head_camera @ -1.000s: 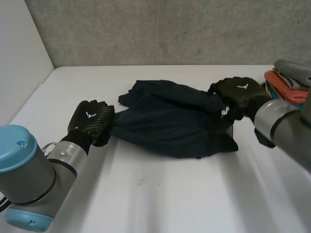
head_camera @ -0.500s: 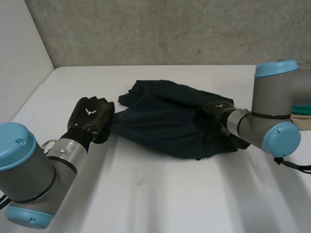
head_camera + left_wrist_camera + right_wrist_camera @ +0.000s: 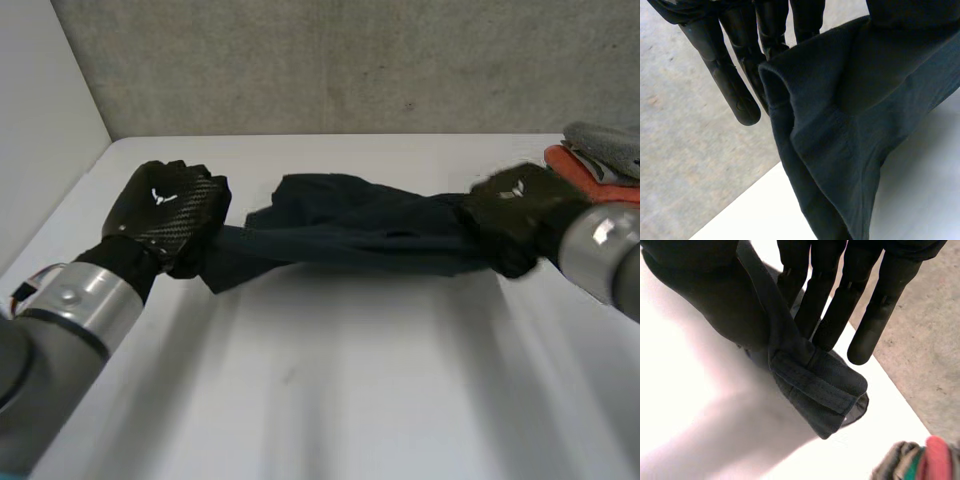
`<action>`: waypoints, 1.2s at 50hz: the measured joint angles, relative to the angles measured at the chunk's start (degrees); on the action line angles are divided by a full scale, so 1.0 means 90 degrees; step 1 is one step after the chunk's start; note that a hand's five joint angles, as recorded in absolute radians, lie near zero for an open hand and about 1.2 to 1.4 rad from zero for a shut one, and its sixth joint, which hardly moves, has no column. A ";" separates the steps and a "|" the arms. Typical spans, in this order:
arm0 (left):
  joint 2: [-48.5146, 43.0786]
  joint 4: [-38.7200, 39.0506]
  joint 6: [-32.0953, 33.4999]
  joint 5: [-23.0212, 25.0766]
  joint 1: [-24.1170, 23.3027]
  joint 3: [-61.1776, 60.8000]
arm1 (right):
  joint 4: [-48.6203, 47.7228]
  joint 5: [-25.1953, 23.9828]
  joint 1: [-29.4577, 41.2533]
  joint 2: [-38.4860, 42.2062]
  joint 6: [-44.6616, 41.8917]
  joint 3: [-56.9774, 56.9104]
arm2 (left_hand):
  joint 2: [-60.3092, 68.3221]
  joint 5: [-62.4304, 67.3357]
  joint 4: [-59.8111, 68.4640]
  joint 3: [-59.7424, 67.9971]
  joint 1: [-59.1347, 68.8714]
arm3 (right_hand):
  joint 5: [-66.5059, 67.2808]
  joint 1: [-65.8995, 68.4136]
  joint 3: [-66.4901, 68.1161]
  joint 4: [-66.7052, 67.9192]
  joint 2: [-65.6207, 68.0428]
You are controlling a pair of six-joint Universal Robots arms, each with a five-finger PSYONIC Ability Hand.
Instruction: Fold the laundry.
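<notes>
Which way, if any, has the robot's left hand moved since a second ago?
Yes. The left hand has moved upward, pulling the dark garment taut between both hands.

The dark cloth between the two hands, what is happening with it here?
The robot holds a dark navy garment by its two ends. The left hand grips one end and the right hand pinches a hemmed edge at the other. The garment is stretched between them and seems lifted above the white table. It is not folded yet. A stack of coloured cloths lies beside the right hand.
</notes>
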 measured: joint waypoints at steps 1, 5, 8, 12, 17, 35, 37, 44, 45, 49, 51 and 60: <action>0.0168 -0.0223 0.0003 0.0081 -0.0004 0.0011 | 0.0104 0.0017 -0.0004 -0.0262 -0.0225 0.0204 | 0.0000 0.0000 0.0000 -0.0001 0.0000 | -0.0001 0.0000 0.0032 -0.0001 0.0000; 0.0627 -0.1113 0.0045 0.0289 -0.0013 0.0003 | 0.0405 0.0061 -0.0006 -0.1124 -0.1051 0.1053 | 0.0000 0.0000 0.0000 -0.0001 0.0000 | 0.0001 0.0000 0.0096 0.0002 0.0000; 0.0713 -0.1700 0.0171 0.0354 -0.0027 -0.0092 | 0.0486 0.0087 -0.0002 -0.1419 -0.1505 0.1666 | 0.0000 0.0000 0.0000 -0.0001 0.0000 | 0.0001 0.0000 0.0101 0.0003 0.0000; 0.0375 -0.2083 0.0536 0.0361 -0.0046 -0.0257 | 0.0479 0.0138 -0.0001 -0.1220 -0.1742 0.2183 | 0.0001 0.0000 0.0000 0.0000 0.0000 | 0.0001 0.0000 0.0101 0.0003 0.0000; -0.0339 -0.2153 0.1065 0.0323 -0.0079 -0.0247 | 0.0339 0.0282 -0.0005 -0.0619 -0.1765 0.2336 | 0.0001 0.0000 0.0000 -0.0001 0.0000 | 0.0001 0.0000 0.0101 0.0003 0.0000; -0.3250 0.0850 0.1778 -0.0432 -0.0217 0.4592 | -0.2899 0.1953 0.0343 0.2328 -0.0624 -0.2462 | 0.0009 0.0001 0.0006 0.0007 0.0000 | 0.0268 0.0000 0.0117 0.0008 0.0001; -0.3302 0.1665 0.1728 -0.0629 -0.0189 0.5145 | -0.4097 0.2060 0.0447 0.2452 -0.0540 -0.3042 | 0.0009 0.0001 0.0006 0.0007 0.0000 | 0.0277 0.0000 0.0118 0.0009 0.0001; -0.3273 0.3526 0.1541 -0.0854 -0.0119 0.5581 | -0.7313 0.1978 0.0813 0.2479 -0.0513 -0.3439 | 0.0009 0.0221 0.0006 0.0007 0.0000 | 0.0378 0.0000 0.0117 0.0009 0.0001; -0.3267 0.3589 0.1525 -0.0856 -0.0117 0.5552 | -0.7472 0.1945 0.0854 0.2482 -0.0517 -0.3424 | 0.0009 0.0242 0.0006 0.0007 0.0000 | 0.0382 0.0000 0.0117 0.0009 0.0001; -0.3243 0.3550 0.1474 -0.0849 -0.0091 0.5174 | -0.7698 0.1775 0.1031 0.2611 -0.0526 -0.3266 | 0.0009 0.0272 0.0006 0.0007 0.0000 | 0.0400 0.0001 0.0117 0.0010 0.0022; -0.3207 0.3371 0.1456 -0.0838 -0.0050 0.4740 | -0.7605 0.1700 0.1114 0.2721 -0.0526 -0.3113 | 0.0010 0.0273 0.0007 0.0007 0.0000 | 0.0400 0.0000 0.0118 0.0010 0.0061; -0.3122 0.2990 0.1458 -0.0794 0.0051 0.2672 | -0.7089 0.1569 0.1220 0.3266 -0.0442 -0.1884 | 0.0011 0.0273 0.0019 0.0024 0.0000 | 0.0402 0.0000 0.0119 0.0010 0.0072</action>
